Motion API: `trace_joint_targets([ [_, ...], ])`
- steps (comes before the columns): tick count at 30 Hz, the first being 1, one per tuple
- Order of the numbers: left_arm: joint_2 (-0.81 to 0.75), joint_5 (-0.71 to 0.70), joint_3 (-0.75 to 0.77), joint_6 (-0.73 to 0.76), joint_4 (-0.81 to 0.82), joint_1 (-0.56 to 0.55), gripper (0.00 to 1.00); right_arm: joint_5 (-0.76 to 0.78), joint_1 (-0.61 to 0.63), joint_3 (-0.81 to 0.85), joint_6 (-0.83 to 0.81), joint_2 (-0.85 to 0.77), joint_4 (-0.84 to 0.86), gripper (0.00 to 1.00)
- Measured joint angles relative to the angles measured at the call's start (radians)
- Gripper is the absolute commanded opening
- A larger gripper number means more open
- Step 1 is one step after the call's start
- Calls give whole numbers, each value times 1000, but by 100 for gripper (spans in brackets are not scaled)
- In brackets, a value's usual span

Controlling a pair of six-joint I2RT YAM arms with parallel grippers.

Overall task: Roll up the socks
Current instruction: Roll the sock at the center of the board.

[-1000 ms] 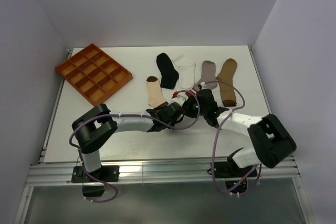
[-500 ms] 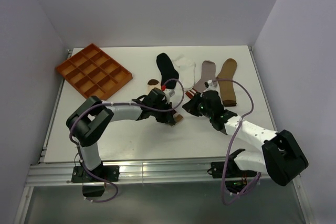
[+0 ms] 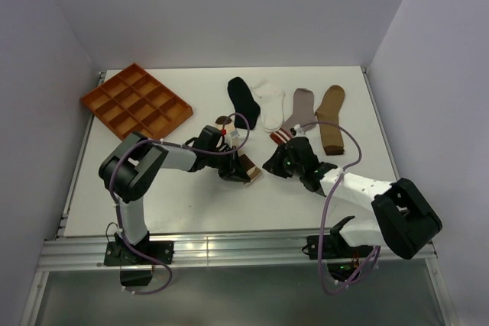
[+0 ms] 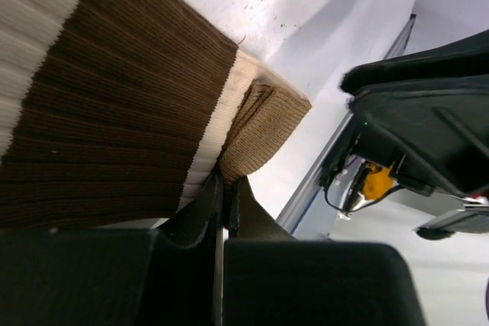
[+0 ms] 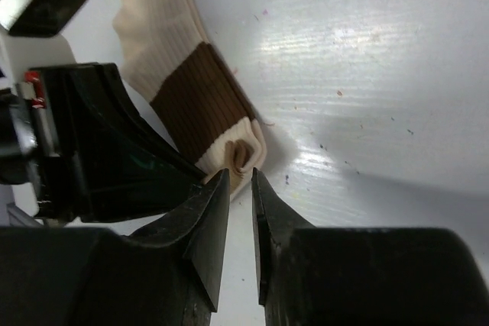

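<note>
The cream sock with brown bands (image 5: 179,89) lies left of centre, its cuff end (image 3: 251,171) folded over and its brown toe (image 3: 222,120) showing behind the left arm. My left gripper (image 4: 226,182) is shut on the folded cuff edge (image 4: 260,124); from above the left gripper (image 3: 241,170) sits on top of the sock. My right gripper (image 5: 241,176) stands just short of the cuff, its jaws a narrow gap apart with nothing between them. From above the right gripper (image 3: 270,166) is right of the cuff. Black (image 3: 243,101), white (image 3: 271,104), grey (image 3: 300,108) and tan (image 3: 331,116) socks lie flat behind.
An orange compartment tray (image 3: 136,106) sits at the back left of the white table (image 3: 191,204). Both arms meet near the table's middle, their cables looping above them. The walls close in on three sides.
The left gripper has turned almost in place and drawn the cream sock's cuff over on itself. The right gripper has parted its jaws slightly and come off the cuff.
</note>
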Motion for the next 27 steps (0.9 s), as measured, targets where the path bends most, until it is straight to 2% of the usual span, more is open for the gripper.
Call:
trace_joint_targets([
  [4,16,24,0,-22,14,11,0,16,26,1,24,37,-35,31],
  [7,16,27,-1,-27,15,12,0,28,45,3,60,65,-69,38],
  [17,18,26,-1,-29,16,13,0,95,82,76,172,78,-135,40],
  [27,18,24,-1,-29,15,13,0,113,93,150,211,132,-195,43],
])
